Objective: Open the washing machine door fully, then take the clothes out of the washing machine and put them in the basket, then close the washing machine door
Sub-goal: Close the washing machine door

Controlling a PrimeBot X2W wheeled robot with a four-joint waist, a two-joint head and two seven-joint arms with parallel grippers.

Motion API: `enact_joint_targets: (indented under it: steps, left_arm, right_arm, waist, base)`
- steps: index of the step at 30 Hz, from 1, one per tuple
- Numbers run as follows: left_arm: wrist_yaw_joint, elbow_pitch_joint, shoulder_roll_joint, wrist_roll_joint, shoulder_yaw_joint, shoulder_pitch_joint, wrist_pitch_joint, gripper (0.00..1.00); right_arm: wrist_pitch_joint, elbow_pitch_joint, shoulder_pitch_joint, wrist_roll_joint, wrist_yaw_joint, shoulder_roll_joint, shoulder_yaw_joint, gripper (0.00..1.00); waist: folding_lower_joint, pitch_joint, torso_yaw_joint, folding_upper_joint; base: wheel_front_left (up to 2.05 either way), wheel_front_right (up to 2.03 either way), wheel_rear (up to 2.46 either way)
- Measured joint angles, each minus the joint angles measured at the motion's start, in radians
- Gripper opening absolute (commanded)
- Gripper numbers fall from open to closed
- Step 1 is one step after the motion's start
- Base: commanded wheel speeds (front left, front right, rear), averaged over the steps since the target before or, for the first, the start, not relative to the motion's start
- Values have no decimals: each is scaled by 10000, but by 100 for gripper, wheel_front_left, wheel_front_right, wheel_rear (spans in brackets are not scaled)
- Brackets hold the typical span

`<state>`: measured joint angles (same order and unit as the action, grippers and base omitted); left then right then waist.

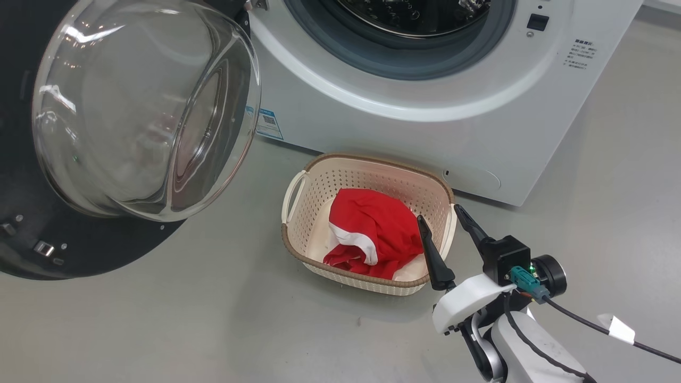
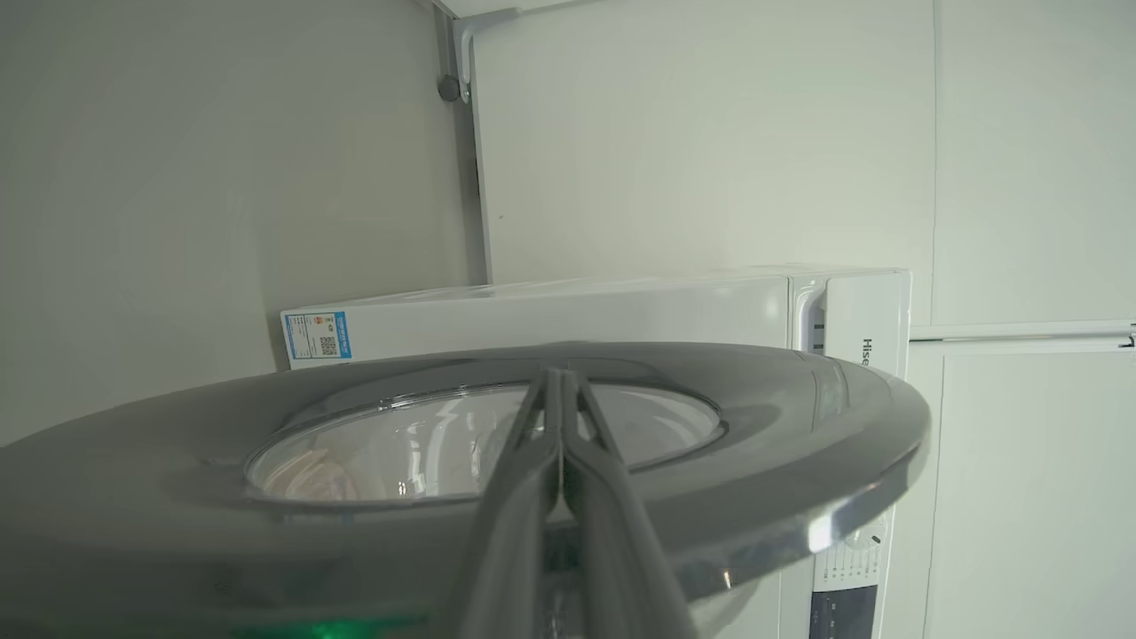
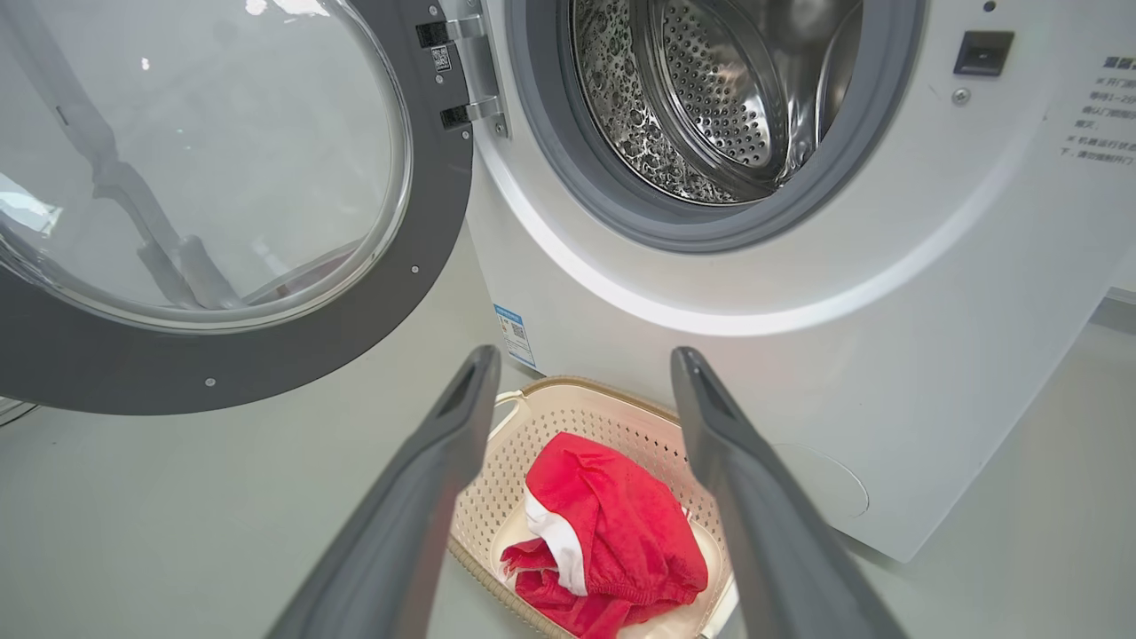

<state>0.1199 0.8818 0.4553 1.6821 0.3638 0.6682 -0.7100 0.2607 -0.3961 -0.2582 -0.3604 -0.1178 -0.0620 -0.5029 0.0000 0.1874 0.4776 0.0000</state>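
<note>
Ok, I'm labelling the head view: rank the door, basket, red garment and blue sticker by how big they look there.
1. door, nearest the camera, so it looks extra large
2. basket
3. red garment, lying inside the basket
4. blue sticker

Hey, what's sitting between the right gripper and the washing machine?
The basket, holding the red clothes, stands between the right gripper and the front of the washing machine, as the right wrist view shows.

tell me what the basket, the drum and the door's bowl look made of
Basket: likely moulded plastic, matte cream, perforated walls, brown woven-look rim. Drum: looks like polished steel, mirror-bright with punched holes. Door bowl: clear and glossy with sharp reflections, probably glass, though clear plastic can't be ruled out.
</note>
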Motion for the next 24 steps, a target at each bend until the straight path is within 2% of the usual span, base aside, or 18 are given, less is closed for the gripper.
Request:
enact_joint_targets:
  steps: [10,24]
  left_arm:
    - [2,-1459,-372,968,98,-393,-1916,0]
    - [6,-2972,-974,1733,265,-1662,-3969,0]
  right_arm:
    - [0,33,75,-75,0,0,-31,100]
    - [0,92,341,-180,-2,6,-151,100]
  waist:
    - [0,-126,-55,0]
    - [0,-318,-280,0]
  base:
    - [0,0,0]
    - [0,0,0]
